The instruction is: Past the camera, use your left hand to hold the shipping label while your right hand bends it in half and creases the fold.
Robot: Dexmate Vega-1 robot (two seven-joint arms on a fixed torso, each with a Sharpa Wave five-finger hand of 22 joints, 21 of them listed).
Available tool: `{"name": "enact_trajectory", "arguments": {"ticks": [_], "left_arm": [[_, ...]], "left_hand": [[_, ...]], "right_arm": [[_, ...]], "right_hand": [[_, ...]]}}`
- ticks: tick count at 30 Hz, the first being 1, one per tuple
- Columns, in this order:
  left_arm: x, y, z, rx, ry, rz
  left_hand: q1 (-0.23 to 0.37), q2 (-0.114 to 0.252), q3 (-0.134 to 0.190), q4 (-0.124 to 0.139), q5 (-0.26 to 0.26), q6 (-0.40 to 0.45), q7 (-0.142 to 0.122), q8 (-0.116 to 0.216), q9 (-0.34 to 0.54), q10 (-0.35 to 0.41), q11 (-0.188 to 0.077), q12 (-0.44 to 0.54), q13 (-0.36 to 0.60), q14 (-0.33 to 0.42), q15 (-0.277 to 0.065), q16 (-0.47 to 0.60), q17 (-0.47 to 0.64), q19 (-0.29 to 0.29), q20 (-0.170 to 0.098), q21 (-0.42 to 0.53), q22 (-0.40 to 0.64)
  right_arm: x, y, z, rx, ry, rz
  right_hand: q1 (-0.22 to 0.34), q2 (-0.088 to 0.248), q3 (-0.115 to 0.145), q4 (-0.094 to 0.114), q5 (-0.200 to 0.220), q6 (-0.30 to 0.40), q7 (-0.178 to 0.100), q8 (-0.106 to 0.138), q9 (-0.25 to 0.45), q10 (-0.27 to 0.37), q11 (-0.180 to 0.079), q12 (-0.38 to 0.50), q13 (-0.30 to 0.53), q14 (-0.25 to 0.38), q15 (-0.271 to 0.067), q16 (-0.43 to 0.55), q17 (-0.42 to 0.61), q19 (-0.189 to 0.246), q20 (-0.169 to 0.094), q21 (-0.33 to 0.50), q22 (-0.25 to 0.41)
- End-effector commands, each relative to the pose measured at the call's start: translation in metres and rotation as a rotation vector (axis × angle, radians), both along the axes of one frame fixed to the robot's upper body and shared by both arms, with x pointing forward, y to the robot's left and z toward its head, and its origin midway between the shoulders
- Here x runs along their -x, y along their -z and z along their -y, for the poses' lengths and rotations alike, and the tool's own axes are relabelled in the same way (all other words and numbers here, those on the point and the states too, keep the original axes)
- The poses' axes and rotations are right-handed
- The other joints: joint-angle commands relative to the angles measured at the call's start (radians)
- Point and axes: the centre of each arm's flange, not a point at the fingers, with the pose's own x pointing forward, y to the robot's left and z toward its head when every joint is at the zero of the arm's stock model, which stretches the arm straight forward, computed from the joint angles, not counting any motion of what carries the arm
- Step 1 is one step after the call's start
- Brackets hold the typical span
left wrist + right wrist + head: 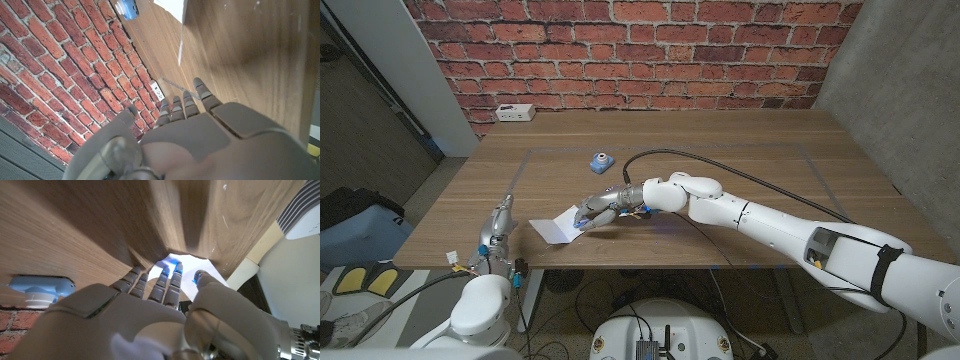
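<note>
The white shipping label (pixel 553 229) lies near the table's front edge, its right side lifted off the wood. My right hand (pixel 607 206) reaches over that side and pinches the label's edge between its fingertips (pixel 170 273) and thumb; the label (pixel 186 265) shows white past them. My left hand (pixel 497 229) stands at the front left, a short way left of the label and apart from it, fingers (pixel 192 100) straight and holding nothing. The label (pixel 172 7) shows beyond those fingers. A small blue camera (pixel 601 161) sits behind the label, also in the wrist views as the camera (pixel 128 8) and the camera (pixel 39 287).
A white outlet box (pixel 513 113) sits at the table's back left by the brick wall. A black cable (pixel 740 172) runs from the right hand's wrist across the table (pixel 770 140). The table's front edge lies just under the label.
</note>
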Motion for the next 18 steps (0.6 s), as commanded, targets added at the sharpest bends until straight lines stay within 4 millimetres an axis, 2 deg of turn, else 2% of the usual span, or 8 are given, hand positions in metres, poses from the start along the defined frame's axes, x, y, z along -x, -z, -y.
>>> {"name": "enact_trajectory", "arguments": {"ticks": [1,4,8,10,12,13,15,18], "left_arm": [[0.008,0.009,0.003,-0.035,-0.076,-0.029],[0.013,0.005,0.004,-0.098,-0.147,-0.036],[0.015,0.007,0.006,-0.060,-0.172,-0.021],[0.017,0.008,0.008,-0.039,-0.200,-0.030],[0.018,0.010,0.010,-0.007,-0.215,-0.028],[0.019,0.012,0.010,0.027,-0.215,-0.024],[0.018,0.013,0.011,0.043,-0.208,-0.016],[0.016,0.018,0.011,0.111,-0.172,0.010]], "left_hand": [[0.058,0.008,0.078,-0.051,0.003,0.212,0.045,0.041,0.011,0.151,0.029,0.033,0.006,0.163,0.009,0.022,0.002,0.109,0.036,0.023,0.002],[0.075,0.007,0.125,-0.077,0.017,0.386,0.065,0.069,0.017,0.289,0.018,0.061,0.012,0.287,-0.001,0.032,0.003,0.164,0.030,0.029,0.003],[0.057,0.006,0.142,-0.067,0.025,0.459,0.076,0.075,0.029,0.379,0.019,0.082,0.025,0.393,0.016,0.053,0.015,0.251,0.069,0.052,0.003],[0.043,0.008,0.145,-0.054,0.024,0.478,0.075,0.079,0.042,0.413,0.037,0.093,0.036,0.453,0.023,0.071,0.021,0.304,0.077,0.066,0.003],[0.032,0.006,0.150,-0.044,0.023,0.431,0.062,0.060,0.052,0.421,0.042,0.093,0.045,0.493,0.023,0.080,0.023,0.359,0.078,0.082,0.003],[0.028,0.004,0.157,-0.040,0.022,0.362,0.047,0.032,0.057,0.424,0.043,0.091,0.052,0.510,0.020,0.080,0.023,0.385,0.081,0.086,0.002],[0.025,0.001,0.166,-0.039,0.022,0.288,0.041,0.001,0.056,0.411,0.055,0.081,0.057,0.508,0.018,0.071,0.023,0.397,0.079,0.085,0.001],[0.027,-0.002,0.183,-0.047,0.021,0.194,0.030,-0.023,0.046,0.326,0.065,0.037,0.060,0.417,0.026,0.022,0.020,0.381,0.074,0.066,0.000]], "right_arm": [[-0.006,0.002,0.003,0.007,0.035,-0.014],[-0.006,0.003,0.003,0.007,0.035,-0.018],[-0.006,0.004,0.004,0.000,0.033,-0.018],[-0.005,0.005,0.004,0.000,0.033,-0.021],[-0.005,0.005,0.005,0.004,0.033,-0.021],[-0.004,0.006,0.005,0.003,0.032,-0.021],[-0.004,0.006,0.005,0.005,0.032,-0.022],[-0.003,0.006,0.005,0.004,0.028,-0.019]], "right_hand": [[-0.009,0.003,-0.007,0.001,0.004,0.007,0.010,-0.001,-0.001,0.007,0.009,0.001,0.002,0.012,-0.054,0.010,0.002,0.009,0.004,0.008,0.001],[-0.012,0.004,-0.009,0.001,0.004,0.013,0.015,0.000,-0.001,0.013,0.015,0.002,0.001,0.014,-0.054,0.011,0.001,0.010,0.004,0.008,0.001],[-0.013,0.005,-0.011,0.000,0.004,0.016,0.017,-0.001,-0.001,0.016,0.019,0.001,0.001,0.014,-0.055,0.011,0.000,0.010,0.004,0.009,0.001],[-0.014,0.005,-0.012,0.000,0.004,0.017,0.017,-0.001,-0.001,0.017,0.017,0.001,0.001,0.016,-0.055,0.012,0.000,0.012,0.004,0.009,0.001],[-0.015,0.006,-0.013,0.000,0.004,0.018,0.019,-0.001,-0.001,0.018,0.017,0.000,0.001,0.016,-0.055,0.012,-0.001,0.012,0.004,0.009,0.001],[-0.015,0.006,-0.013,0.000,0.005,0.019,0.020,-0.001,-0.001,0.018,0.019,0.000,0.001,0.016,-0.055,0.012,-0.001,0.013,0.004,0.009,0.001],[-0.015,0.006,-0.013,-0.001,0.005,0.020,0.020,-0.002,-0.001,0.018,0.019,0.000,0.001,0.017,-0.055,0.012,-0.002,0.014,0.004,0.010,0.001],[-0.015,0.008,-0.015,-0.002,0.005,0.023,0.021,-0.003,-0.001,0.023,0.017,0.000,0.001,0.017,-0.054,0.013,-0.003,0.015,0.004,0.010,0.001]]}}
